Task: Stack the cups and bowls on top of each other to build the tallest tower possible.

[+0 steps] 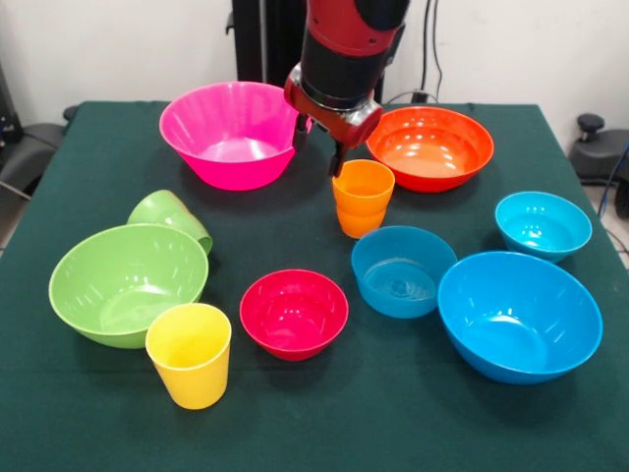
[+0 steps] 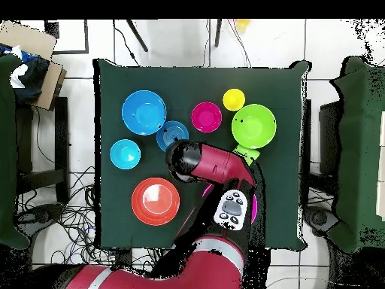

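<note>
A dark green cloth-covered table [image 1: 295, 413] fills both views, its front strip and the middle lane between the bowls left bare as open room. The red and black Sawyer arm [image 1: 346, 44] drops in from above, and its gripper [image 1: 318, 147] hangs just left of the orange cup [image 1: 363, 197], its two dark fingers apart and closed on nothing. All the vessels are glossy moulded plastic with round rims. The large blue bowl [image 1: 519, 315] sits nearest the front-right edge, touching or nearly touching a mid-sized blue bowl [image 1: 401, 270]; the light green bowl [image 1: 128, 283] rests at front left, the pink bowl [image 1: 230, 133] and the orange bowl [image 1: 430, 147] stand far back on either side of the gripper. A small cyan bowl [image 1: 543, 224] lies near the right edge, and the red bowl [image 1: 294, 313] sits alone at centre front. The orange cup appears stepped, possibly ribbed or two nested, though the front view does not settle it. The yellow cup [image 1: 189, 354] stands upright, touching the green bowl's rim, and the green cup [image 1: 169, 218] lies tipped on its side behind that bowl. From overhead the arm [image 2: 214, 169] covers the orange cup entirely and most of the pink bowl [image 2: 254, 207], while the table's four edges [image 2: 286, 83] and the tiled floor [image 2: 173, 41] beyond show plainly; only the front view shows the gripper clearly.
</note>
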You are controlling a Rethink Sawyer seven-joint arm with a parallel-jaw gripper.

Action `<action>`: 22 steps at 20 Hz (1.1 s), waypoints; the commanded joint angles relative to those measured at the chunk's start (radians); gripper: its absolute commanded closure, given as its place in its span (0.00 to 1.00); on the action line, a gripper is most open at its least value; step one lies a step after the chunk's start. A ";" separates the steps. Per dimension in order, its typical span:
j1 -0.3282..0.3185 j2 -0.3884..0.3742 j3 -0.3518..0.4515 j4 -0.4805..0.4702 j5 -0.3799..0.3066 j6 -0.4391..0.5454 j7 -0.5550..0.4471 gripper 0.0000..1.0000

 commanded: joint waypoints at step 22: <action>-0.031 -0.147 0.041 0.002 -0.019 0.232 0.049 0.00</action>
